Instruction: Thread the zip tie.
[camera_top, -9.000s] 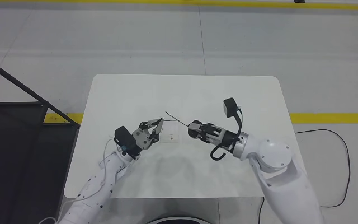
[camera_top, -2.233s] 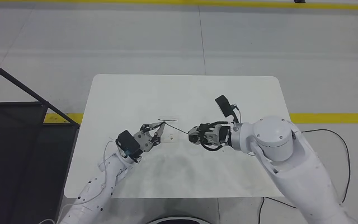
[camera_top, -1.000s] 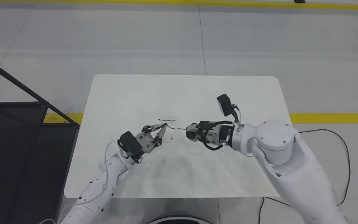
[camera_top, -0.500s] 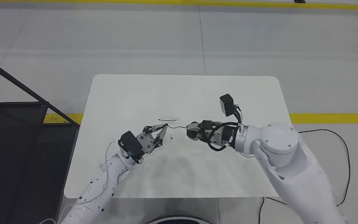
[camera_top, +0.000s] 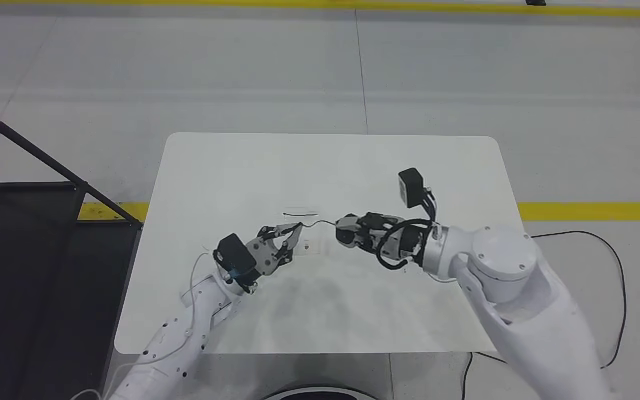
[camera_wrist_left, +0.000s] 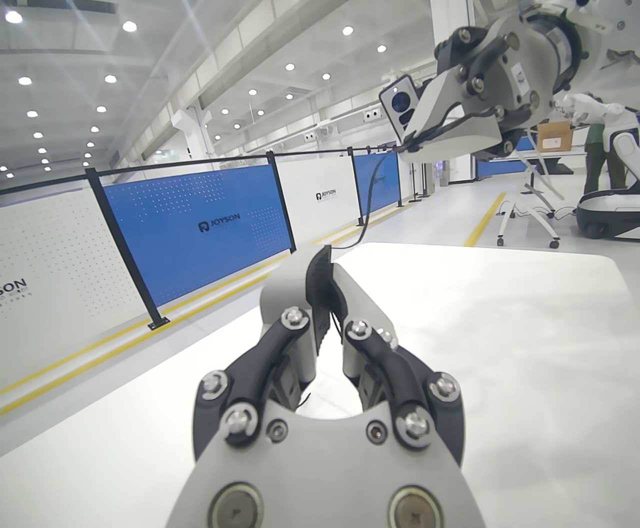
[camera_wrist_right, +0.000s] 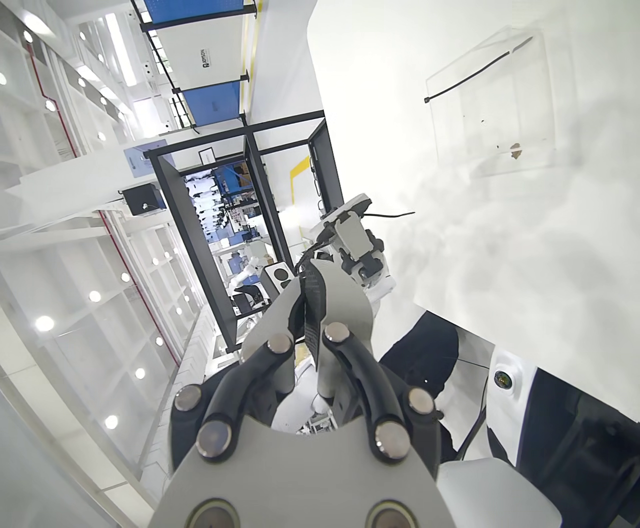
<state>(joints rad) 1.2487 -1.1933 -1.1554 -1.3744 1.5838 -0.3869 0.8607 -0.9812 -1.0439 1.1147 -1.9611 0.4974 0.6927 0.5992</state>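
Now we see the left gripper (camera_top: 287, 238) and the right gripper (camera_top: 343, 229) each clamped on one end of the zip tie (camera_top: 313, 226), holding it above the worktop (camera_top: 420, 310) between them. Nearby, a second tie (camera_wrist_right: 467, 76) lies on a clear plate (camera_wrist_right: 520, 125).

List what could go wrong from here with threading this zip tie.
1. The zip tie is pinched only at the tips of the left claw and right claw and bows between them; a tug could pull it free.
2. The second zip tie lies on a clear sheet near the claws; a low pass might knock it.
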